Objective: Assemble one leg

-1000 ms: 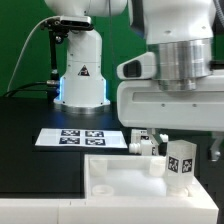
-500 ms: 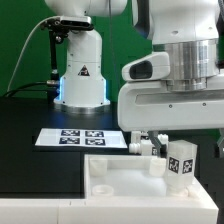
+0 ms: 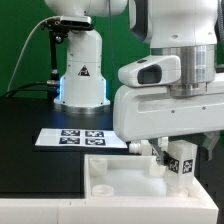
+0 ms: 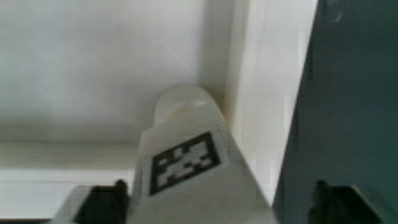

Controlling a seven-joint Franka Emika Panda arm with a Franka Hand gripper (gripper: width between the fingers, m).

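The leg (image 3: 183, 162) is a small white block with a black-and-white tag. It stands upright on the large white tray-like part (image 3: 115, 185) at the exterior view's right. My gripper (image 3: 170, 156) has come down over it, and a finger hides a little of the leg's edge. In the wrist view the leg (image 4: 192, 150) rises between my two dark fingers (image 4: 107, 203). My gripper (image 4: 222, 206) is open around it. One finger is close beside the leg, and a gap shows at the other side.
The marker board (image 3: 72, 137) lies on the black table behind the tray-like part. Another small white part (image 3: 136, 146) stands near the board's end. The robot base (image 3: 82, 80) stands at the back before a green wall.
The hand has moved down. It now covers more of the leg. The leg itself has not moved.
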